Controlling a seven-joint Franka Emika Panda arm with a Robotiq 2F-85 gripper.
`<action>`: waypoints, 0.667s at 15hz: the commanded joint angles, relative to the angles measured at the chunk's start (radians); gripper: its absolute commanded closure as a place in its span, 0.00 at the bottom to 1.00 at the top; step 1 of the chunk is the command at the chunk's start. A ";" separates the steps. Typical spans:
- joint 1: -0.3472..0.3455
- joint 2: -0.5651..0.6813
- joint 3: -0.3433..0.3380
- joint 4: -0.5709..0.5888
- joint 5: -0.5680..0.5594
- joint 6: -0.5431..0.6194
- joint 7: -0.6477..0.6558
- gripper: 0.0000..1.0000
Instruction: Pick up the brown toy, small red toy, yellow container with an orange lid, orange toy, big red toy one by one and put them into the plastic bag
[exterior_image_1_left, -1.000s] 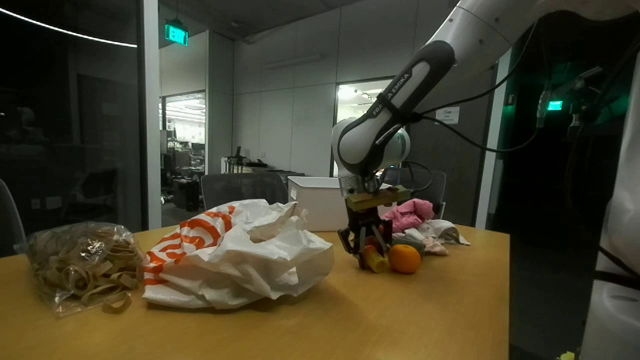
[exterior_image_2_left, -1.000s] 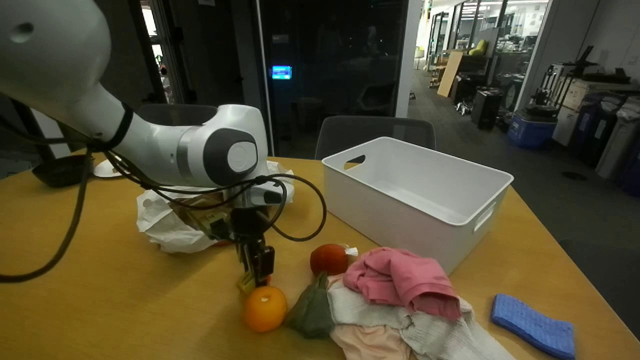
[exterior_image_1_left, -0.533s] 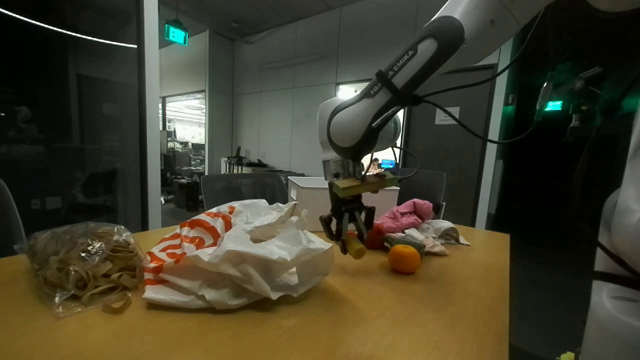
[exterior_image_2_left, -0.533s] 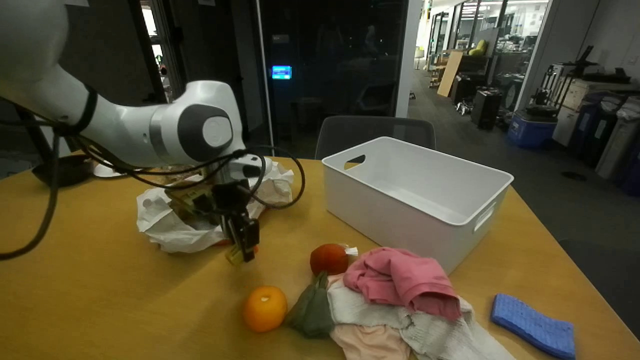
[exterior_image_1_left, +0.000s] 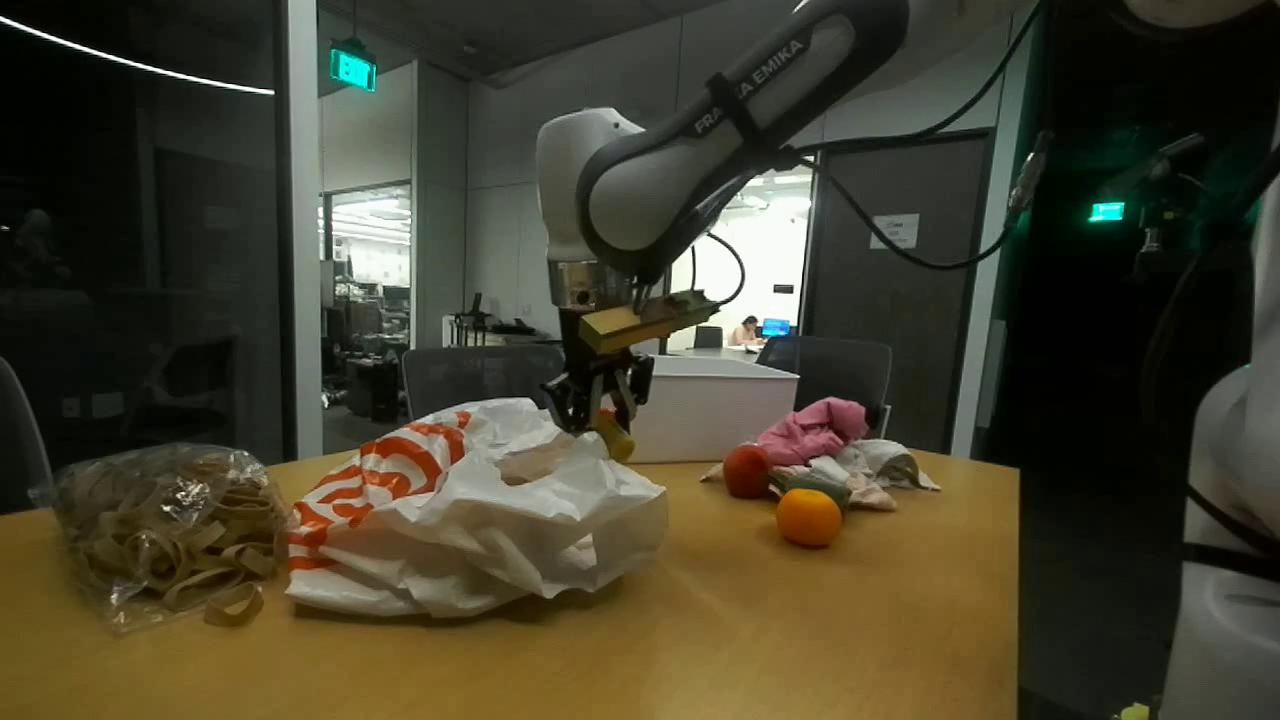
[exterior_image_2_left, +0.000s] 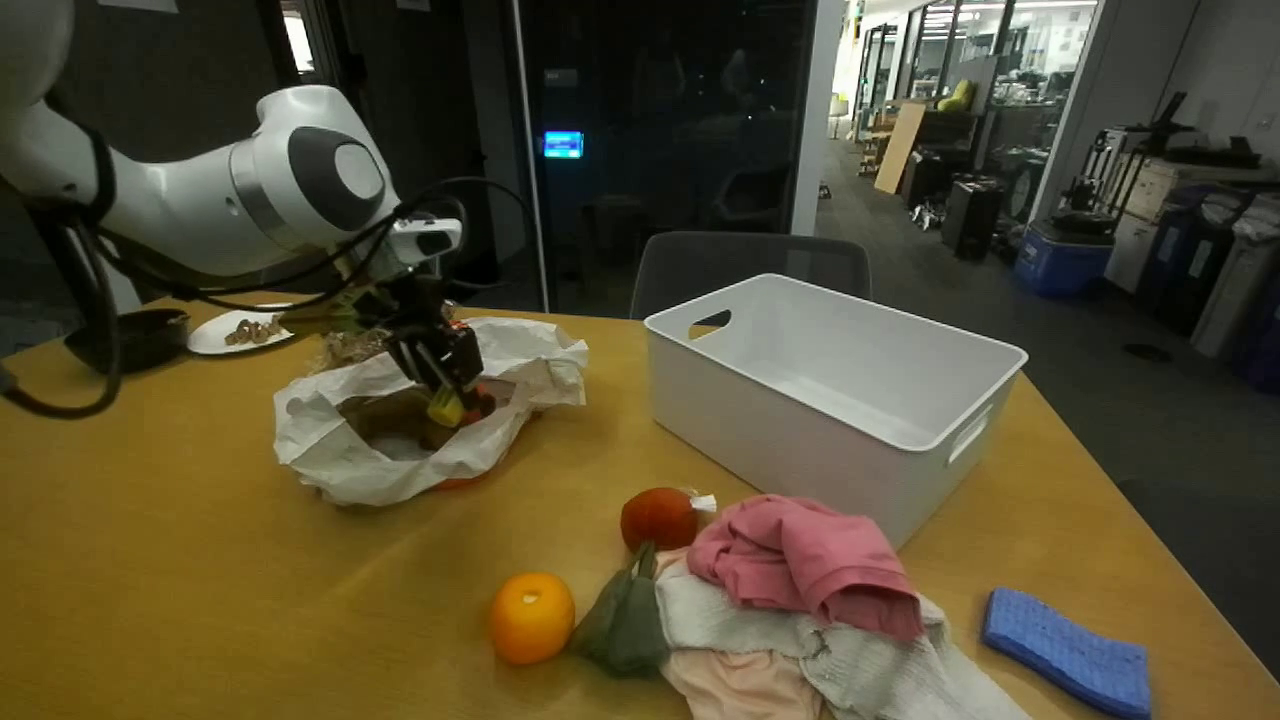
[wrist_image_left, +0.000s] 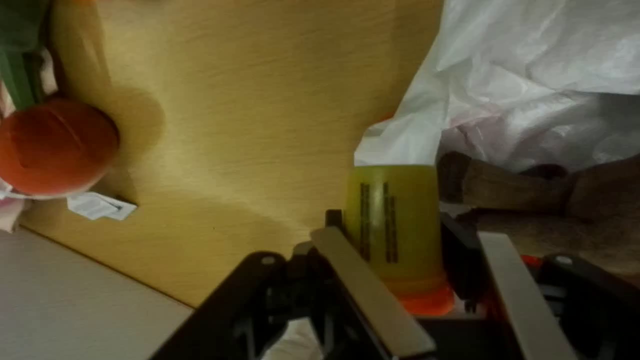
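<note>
My gripper (wrist_image_left: 392, 222) is shut on the yellow container with an orange lid (wrist_image_left: 395, 200), its fingers on either side of it. In both exterior views, the container (exterior_image_1_left: 617, 440) (exterior_image_2_left: 446, 407) is at the rim of the white plastic bag (exterior_image_1_left: 480, 530) (exterior_image_2_left: 350, 475), near its opening. The brown toy (wrist_image_left: 520, 192) lies inside the bag. A bit of red shows beside my finger in the wrist view; I cannot tell whether it is the small red toy. The orange toy (exterior_image_1_left: 809, 518) (exterior_image_2_left: 532, 618) and the big red toy (exterior_image_1_left: 747, 471) (exterior_image_2_left: 658, 518) lie on the table.
A white bin (exterior_image_2_left: 790, 420) stands beside the big red toy. A green toy (exterior_image_2_left: 625, 625), pink cloth (exterior_image_2_left: 800, 560), pale towels and a blue sponge (exterior_image_2_left: 1065, 645) lie nearby. A clear bag of tan bands (exterior_image_1_left: 170, 530), a black bowl (exterior_image_2_left: 125, 345) and a white plate (exterior_image_2_left: 215, 342) also stand on the table.
My gripper has lifted the yellow container off the table from beside the orange toy and carried it up and across to the plastic bag. The other objects have stayed put.
</note>
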 joint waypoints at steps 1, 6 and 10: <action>0.028 0.115 -0.003 0.106 -0.083 0.028 0.013 0.77; 0.062 0.243 -0.040 0.176 -0.128 0.043 -0.010 0.77; 0.095 0.284 -0.078 0.207 -0.215 0.068 -0.014 0.77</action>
